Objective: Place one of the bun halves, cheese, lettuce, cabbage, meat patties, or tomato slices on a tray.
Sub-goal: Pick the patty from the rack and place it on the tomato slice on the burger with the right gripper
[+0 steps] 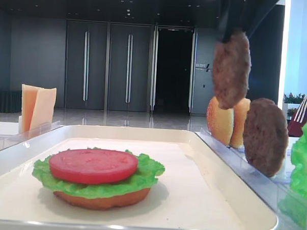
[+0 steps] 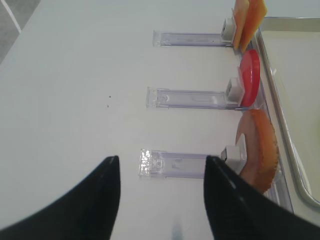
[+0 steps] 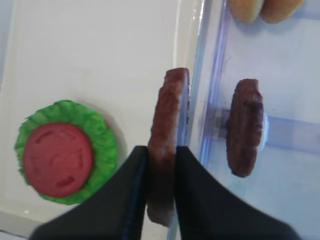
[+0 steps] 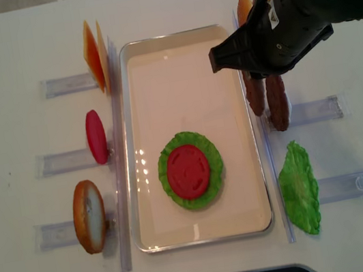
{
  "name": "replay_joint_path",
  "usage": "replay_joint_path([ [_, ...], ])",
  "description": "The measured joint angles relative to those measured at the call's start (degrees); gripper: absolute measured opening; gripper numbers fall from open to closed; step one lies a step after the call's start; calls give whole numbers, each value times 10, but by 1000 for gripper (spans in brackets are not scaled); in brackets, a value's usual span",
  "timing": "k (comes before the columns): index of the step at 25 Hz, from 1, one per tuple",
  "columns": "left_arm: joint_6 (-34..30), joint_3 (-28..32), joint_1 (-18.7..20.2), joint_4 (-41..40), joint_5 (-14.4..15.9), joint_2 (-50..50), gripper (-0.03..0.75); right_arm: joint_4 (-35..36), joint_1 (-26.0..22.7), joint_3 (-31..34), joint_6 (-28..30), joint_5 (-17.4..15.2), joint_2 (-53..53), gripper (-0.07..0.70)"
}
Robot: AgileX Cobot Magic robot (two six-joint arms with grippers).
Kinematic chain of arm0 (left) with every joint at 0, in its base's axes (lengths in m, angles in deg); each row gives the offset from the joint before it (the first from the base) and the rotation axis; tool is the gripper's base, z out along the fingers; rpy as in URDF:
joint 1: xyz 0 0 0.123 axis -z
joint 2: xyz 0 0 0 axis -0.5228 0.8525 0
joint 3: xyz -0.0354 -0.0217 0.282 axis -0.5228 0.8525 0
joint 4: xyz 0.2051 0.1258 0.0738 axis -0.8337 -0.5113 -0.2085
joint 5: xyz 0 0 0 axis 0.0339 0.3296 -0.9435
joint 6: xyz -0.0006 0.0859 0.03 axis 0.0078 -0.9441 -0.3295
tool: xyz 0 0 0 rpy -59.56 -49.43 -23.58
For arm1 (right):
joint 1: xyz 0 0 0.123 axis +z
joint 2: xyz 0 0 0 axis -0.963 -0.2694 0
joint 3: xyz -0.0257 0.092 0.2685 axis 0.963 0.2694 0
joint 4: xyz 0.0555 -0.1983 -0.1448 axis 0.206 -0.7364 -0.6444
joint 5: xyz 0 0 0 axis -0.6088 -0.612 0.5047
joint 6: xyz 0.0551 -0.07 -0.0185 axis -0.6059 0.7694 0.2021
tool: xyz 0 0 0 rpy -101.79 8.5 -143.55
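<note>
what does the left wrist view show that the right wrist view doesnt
Only the left wrist: the open left gripper, cheese and a racked tomato slice.
Only the right wrist: the right gripper shut on the lighter patty, the darker patty, and the lettuce and tomato stack.
Both: the tray and at least one bun half.

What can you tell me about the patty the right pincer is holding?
The lighter, pinkish-brown meat patty is a thick round disc with a rough, grainy surface. It hangs on edge, pinched across its flat faces near the rim by the shut right pincer, touching nothing else. It is lifted above the tray's right rim, beside the darker patty standing in its clear rack.
</note>
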State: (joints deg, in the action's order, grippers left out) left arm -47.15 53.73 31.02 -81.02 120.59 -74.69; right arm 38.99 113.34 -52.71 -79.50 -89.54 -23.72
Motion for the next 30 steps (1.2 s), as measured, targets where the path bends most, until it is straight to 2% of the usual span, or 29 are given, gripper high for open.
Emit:
replay_joint_path([
  [8, 0, 0, 0, 0, 0, 0, 409, 127, 2, 1, 91, 2, 54, 148],
  [12, 0, 0, 0, 0, 0, 0, 409, 201, 5, 37, 156, 39, 57, 148],
  [15, 0, 0, 0, 0, 0, 0, 409, 322, 5, 97, 252, 100, 57, 148],
  [18, 0, 0, 0, 0, 0, 0, 409, 488, 9, 150, 403, 155, 57, 148],
  [21, 0, 0, 0, 0, 0, 0, 409, 635, 11, 186, 553, 190, 57, 148],
  [23, 0, 0, 0, 0, 0, 0, 409, 695, 11, 195, 612, 202, 51, 148],
  [25, 0, 0, 0, 0, 0, 0, 409, 738, 11, 196, 644, 217, 39, 148],
  [30, 0, 0, 0, 0, 0, 0, 409, 821, 11, 198, 723, 202, -11, 148],
])
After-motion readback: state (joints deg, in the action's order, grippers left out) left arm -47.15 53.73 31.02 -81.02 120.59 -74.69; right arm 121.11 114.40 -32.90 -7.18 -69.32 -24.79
